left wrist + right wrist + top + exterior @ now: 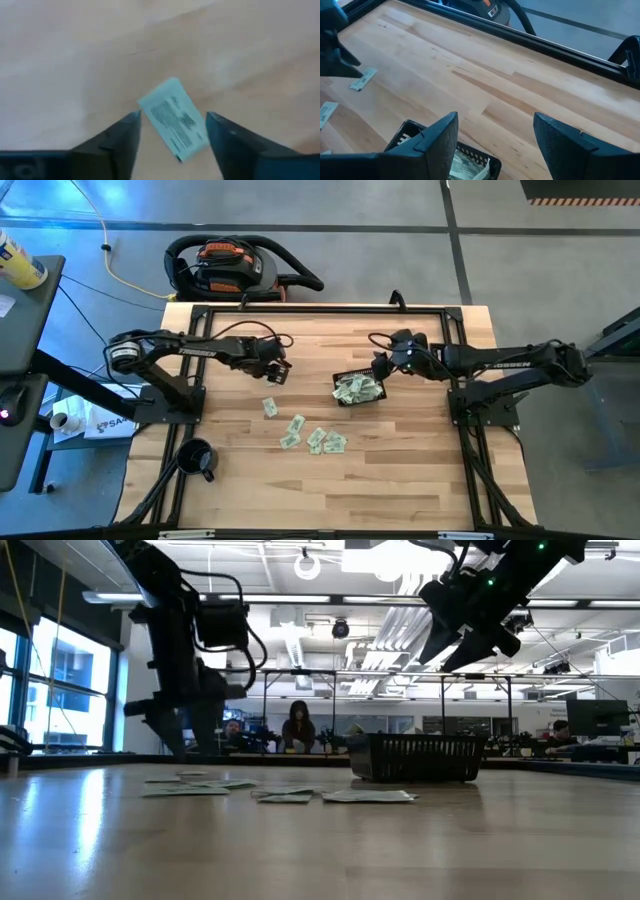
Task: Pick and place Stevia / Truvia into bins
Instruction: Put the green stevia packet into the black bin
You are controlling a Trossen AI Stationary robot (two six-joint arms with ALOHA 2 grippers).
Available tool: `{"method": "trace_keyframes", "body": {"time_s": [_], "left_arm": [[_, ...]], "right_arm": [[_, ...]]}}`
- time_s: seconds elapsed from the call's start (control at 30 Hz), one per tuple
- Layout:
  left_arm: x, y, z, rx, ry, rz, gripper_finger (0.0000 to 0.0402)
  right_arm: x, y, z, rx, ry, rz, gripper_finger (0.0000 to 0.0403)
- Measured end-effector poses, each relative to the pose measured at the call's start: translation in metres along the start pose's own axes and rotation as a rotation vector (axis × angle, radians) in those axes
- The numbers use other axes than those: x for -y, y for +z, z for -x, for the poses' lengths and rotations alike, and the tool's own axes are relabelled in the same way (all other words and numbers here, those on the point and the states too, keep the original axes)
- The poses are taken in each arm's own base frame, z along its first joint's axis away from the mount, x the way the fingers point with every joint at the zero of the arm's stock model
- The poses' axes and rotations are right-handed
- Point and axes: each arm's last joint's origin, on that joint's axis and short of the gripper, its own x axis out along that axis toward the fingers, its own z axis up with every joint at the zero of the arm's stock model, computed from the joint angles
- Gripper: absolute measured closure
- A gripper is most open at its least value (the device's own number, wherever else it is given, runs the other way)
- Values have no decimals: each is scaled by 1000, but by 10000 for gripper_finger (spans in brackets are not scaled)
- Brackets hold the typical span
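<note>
Left arm: reaching in from the table's left side, elbow bent, wrist turned down toward the wood. Left gripper [277, 370] low over the table, fingers [112, 145] spread well apart, nothing clamped between them. In the low view, hanging down as a dark column at the picture's left.

Right arm: stretched in from the right side, nearly straight, forearm level. Right gripper [381, 363] held high above the tabletop, angled downward, fingers [437, 137] parted wide and empty. In the low view, tilted at the upper right, well clear of the surface.
</note>
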Motion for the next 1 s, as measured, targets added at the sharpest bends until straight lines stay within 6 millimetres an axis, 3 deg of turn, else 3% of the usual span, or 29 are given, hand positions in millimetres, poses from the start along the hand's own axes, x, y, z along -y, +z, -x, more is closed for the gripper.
{"method": "trace_keyframes", "body": {"time_s": [0.17,0.3,0.43,0.63,0.7,0.8,0.9,1.0], "left_arm": [[8,3,-19,7,-12,32,88],[9,1,-36,-20,38,19,94],[6,-1,-39,-25,100,-12,161],[6,4,-36,-8,108,-102,324],[12,10,-32,-7,86,-144,371],[33,29,-21,52,-4,-199,370],[58,56,9,166,-103,-248,352],[82,80,41,264,-233,-364,361]], "right_arm": [[0,0,0,0,-5,3,153],[1,-1,0,-6,-5,3,153],[1,-2,0,-18,-2,0,153],[2,-3,0,-36,-9,10,153],[2,-3,0,-36,-10,10,153],[2,-3,0,-26,-19,9,153],[3,0,3,2,-26,0,153],[8,6,14,69,-42,-20,153]]}}
